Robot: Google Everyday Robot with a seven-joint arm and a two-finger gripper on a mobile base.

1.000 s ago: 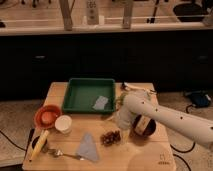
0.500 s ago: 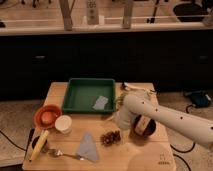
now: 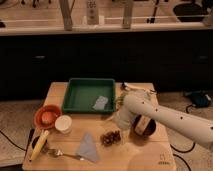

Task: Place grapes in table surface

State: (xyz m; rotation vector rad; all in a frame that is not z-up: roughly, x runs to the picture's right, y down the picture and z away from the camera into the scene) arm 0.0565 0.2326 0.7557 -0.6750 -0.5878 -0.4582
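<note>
One bunch of grapes (image 3: 111, 137) lies on the worktop (image 3: 135, 156) towards its front edge, just right of a grey-blue cloth (image 3: 87, 148). Neither the bunch nor the arm has shifted over the last second, so the grapes look already set down and the task nearly done. The bunch seems longer than broad, its long axis running left to right, with the right end angled back toward the gripper (image 3: 120, 130) just behind it. Whether the gripper holds or has let go cannot be told. Farther back sits a green tray (image 3: 75, 95).
</note>
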